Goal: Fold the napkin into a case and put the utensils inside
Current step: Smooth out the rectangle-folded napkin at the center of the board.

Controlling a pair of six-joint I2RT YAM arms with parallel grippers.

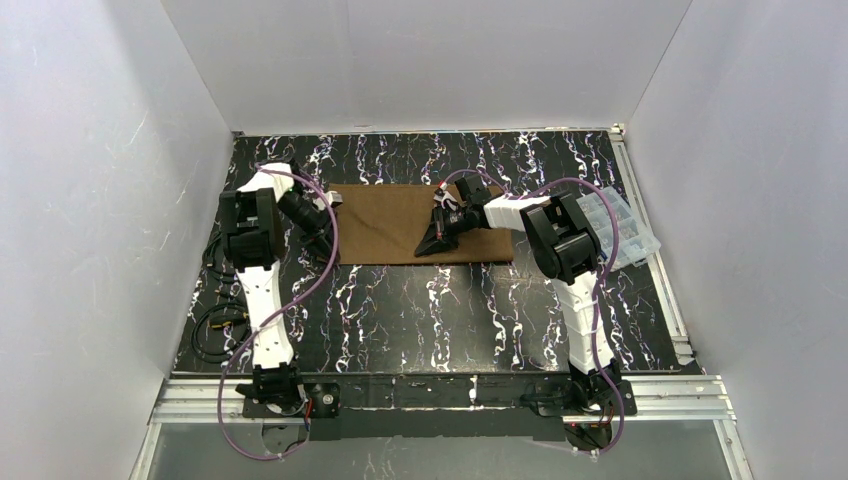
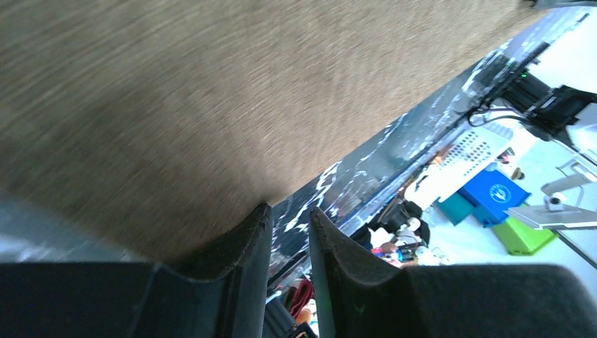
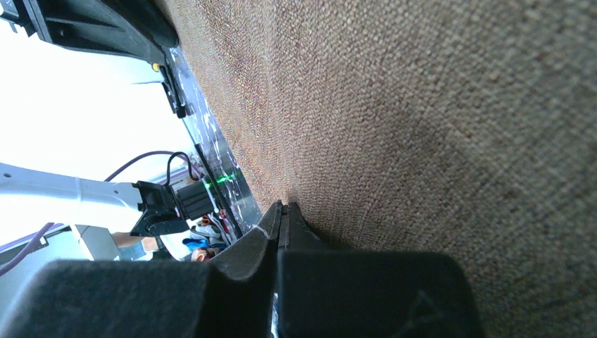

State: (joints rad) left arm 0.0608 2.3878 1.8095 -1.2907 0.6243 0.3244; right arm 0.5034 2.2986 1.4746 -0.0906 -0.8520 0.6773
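The napkin (image 1: 390,220) lies flat on the tabletop (image 1: 400,320) as a wide brown rectangle, its long axis running left to right across the robot's front, well in from the near edge. No narrow case has been formed yet, and the utensils cannot be made out in any view. A clear compartment box (image 1: 622,225) stands off to the right, apart from the cloth.

The right pincer (image 1: 432,245) sits on the napkin's near long edge, a little right of its middle. In the wrist view its jaws are pressed tight together just where the cloth's border runs. Whether a lip of cloth is caught between them cannot be told.

The left pincer (image 1: 325,238) is at the napkin's left short end. Its jaws stand narrowly apart, with tabletop showing through the gap and the brown edge just beside one fingertip.

The next fold probably turns on that near long edge. It lies directly under the right pincer and runs crosswise to both arms, so carrying it away from the bases would narrow the cloth lengthwise. The left arm is nearer the end that would need steadying.
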